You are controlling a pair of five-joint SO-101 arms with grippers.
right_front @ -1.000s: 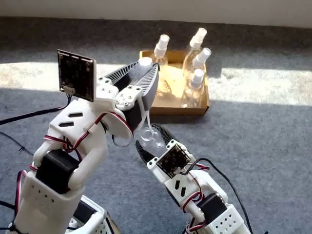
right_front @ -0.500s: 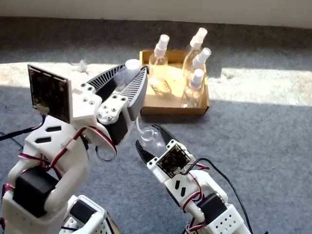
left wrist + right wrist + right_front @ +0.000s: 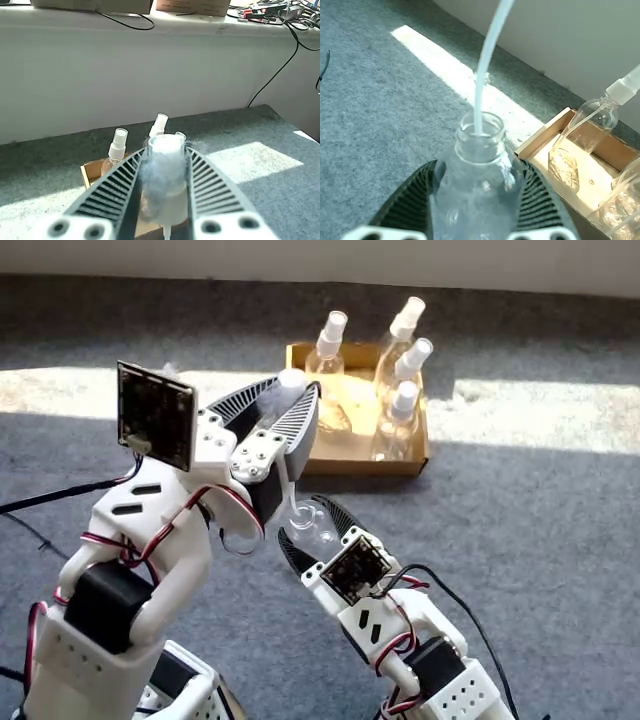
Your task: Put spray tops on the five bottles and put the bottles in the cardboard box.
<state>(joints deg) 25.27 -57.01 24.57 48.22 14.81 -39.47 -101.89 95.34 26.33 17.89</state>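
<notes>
My left gripper (image 3: 285, 400) is shut on a white spray top (image 3: 166, 175), held above the open bottle. Its thin dip tube (image 3: 487, 65) hangs down, with the tip inside the bottle's neck. My right gripper (image 3: 305, 530) is shut on that clear bottle (image 3: 476, 195), holding it upright above the grey carpet. The cardboard box (image 3: 410, 462) lies beyond, with several capped spray bottles (image 3: 403, 410) standing in it.
Grey carpet surrounds the box, with a sunlit strip (image 3: 530, 415) across it. A pale wall (image 3: 150, 75) rises behind the box. A black cable (image 3: 50, 480) runs along the floor at the left, and a small clear object (image 3: 168, 369) lies left of the box.
The left arm swung a little left, then came back, and the spray top's tube is in the bottle's neck. The right arm kept still.
</notes>
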